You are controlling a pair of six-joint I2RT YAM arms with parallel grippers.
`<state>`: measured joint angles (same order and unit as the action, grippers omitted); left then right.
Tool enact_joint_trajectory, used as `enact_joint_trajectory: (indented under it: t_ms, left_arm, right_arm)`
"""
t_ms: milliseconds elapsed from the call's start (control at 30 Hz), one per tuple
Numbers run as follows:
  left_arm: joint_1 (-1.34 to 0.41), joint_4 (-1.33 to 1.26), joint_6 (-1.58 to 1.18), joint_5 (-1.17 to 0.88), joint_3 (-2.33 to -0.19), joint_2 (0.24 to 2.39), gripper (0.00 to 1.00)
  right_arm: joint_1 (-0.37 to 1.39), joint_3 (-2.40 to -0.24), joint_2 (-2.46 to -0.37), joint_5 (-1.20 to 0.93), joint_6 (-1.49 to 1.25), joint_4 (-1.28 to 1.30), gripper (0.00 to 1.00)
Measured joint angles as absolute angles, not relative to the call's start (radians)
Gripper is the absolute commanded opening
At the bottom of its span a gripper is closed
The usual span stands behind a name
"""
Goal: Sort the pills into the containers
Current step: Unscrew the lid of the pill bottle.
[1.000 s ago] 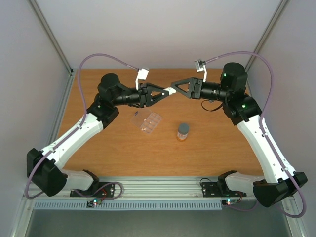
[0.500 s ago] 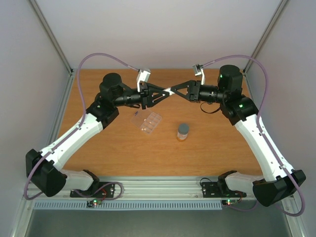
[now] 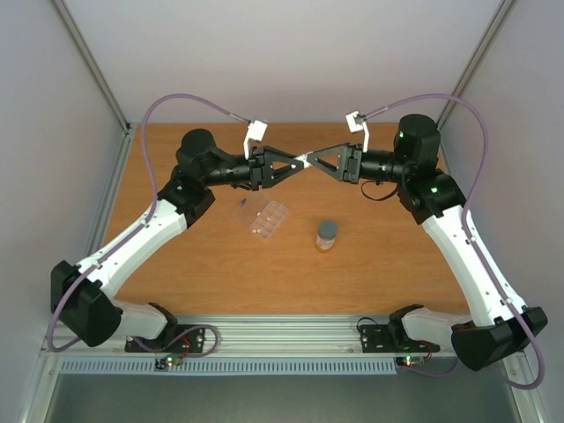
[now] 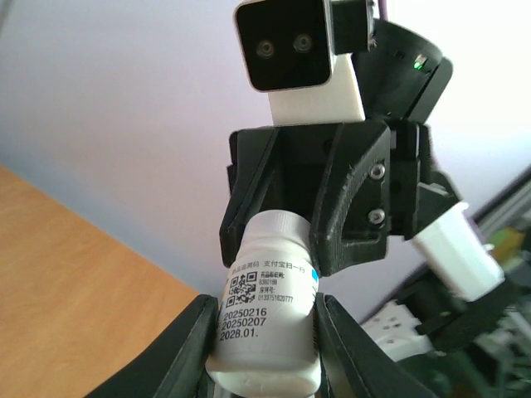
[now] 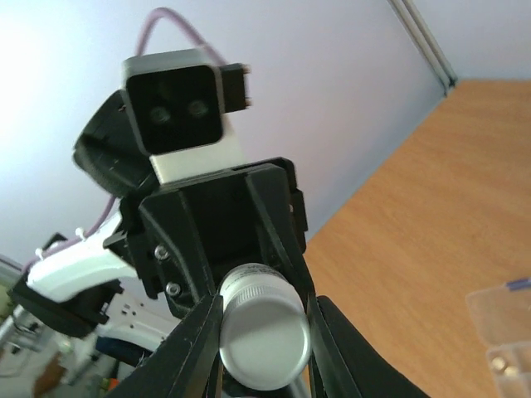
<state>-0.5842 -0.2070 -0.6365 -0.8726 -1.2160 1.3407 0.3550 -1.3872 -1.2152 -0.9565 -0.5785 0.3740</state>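
Note:
A white pill bottle (image 3: 302, 161) hangs in the air over the back of the table, held between both arms. My left gripper (image 3: 294, 164) is shut on its labelled body (image 4: 267, 286). My right gripper (image 3: 311, 159) is shut on its white cap (image 5: 264, 340), facing the left one. The clear pill box (image 3: 265, 218) with its containers lies on the table below, lid open; its corner (image 5: 503, 327) shows in the right wrist view. A blue strip (image 3: 244, 204), not a pill, sits at the lid's edge. The pills are too small to make out.
A small amber bottle with a grey cap (image 3: 327, 234) stands on the wooden table (image 3: 388, 264) to the right of the pill box. Grey walls close the table in at the back and both sides.
The right gripper has closed onto the bottle's cap, where a second ago its jaws stood wider around it. Both arms have shifted only slightly; the left grip is unchanged.

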Motion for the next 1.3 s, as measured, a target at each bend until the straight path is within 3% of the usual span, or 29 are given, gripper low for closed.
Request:
enact_joint_trajectory:
  t_ms: [233,400,533,833,1300]
  left_arm:
    - [-0.582,-0.467,-0.930,-1.010,-1.213,1.399,0.00]
    - [-0.581,-0.533,-1.040,-1.051,-1.213,1.419,0.00]
    - [-0.580,-0.535,-1.054,-1.049,-1.214,1.420,0.00]
    - [-0.580,-0.461,-0.975,-1.018,-1.228,1.420,0.00]
    - [-0.584,-0.355,-0.799,-0.939,-1.234,1.412,0.00]
  right_arm:
    - [0.348,-1.385,-1.153,-0.978,-0.360,0.358,0.17]
    - [0.348,-1.385,-1.150,-0.987,-0.289,0.358,0.31]
    - [0.348,-1.385,-1.151,-0.997,-0.267,0.361,0.45]
    - [0.353,-1.385,-1.159,-1.017,-0.291,0.365,0.57]
    - [0.350,-1.384,-1.177,-0.949,-0.515,0.358,0.58]
